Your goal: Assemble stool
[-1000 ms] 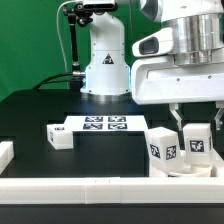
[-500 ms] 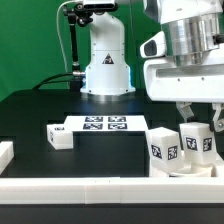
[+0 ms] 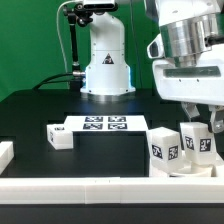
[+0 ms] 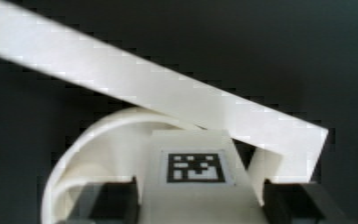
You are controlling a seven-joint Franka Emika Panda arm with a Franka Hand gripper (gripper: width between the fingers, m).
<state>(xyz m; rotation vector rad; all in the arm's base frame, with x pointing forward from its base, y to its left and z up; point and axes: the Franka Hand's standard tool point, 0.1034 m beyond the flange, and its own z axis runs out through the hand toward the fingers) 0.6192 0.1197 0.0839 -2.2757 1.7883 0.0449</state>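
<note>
The round white seat [image 3: 190, 170] lies at the exterior view's lower right, against the front rail. Two blocky white legs with tags stand upright on it, one [image 3: 163, 150] left of the other [image 3: 198, 146]. My gripper [image 3: 203, 118] hangs over the right-hand leg, closed on it, with a finger on each side of its top. In the wrist view that leg [image 4: 197, 170] sits between my dark fingers [image 4: 126, 203], with the seat's curved rim [image 4: 87, 150] beside it. A third leg [image 3: 60, 136] lies flat on the black table, far left of the gripper.
The marker board [image 3: 100, 124] lies mid-table behind the loose leg. A long white rail [image 3: 90, 190] runs along the front edge and crosses the wrist view [image 4: 140, 70]. A short rail piece [image 3: 5, 152] sits at the left. The robot base [image 3: 105, 60] stands behind.
My gripper has shifted toward the exterior view's right and now sits over the right-hand upright leg. That leg has turned in my gripper; the other legs and seat have not moved.
</note>
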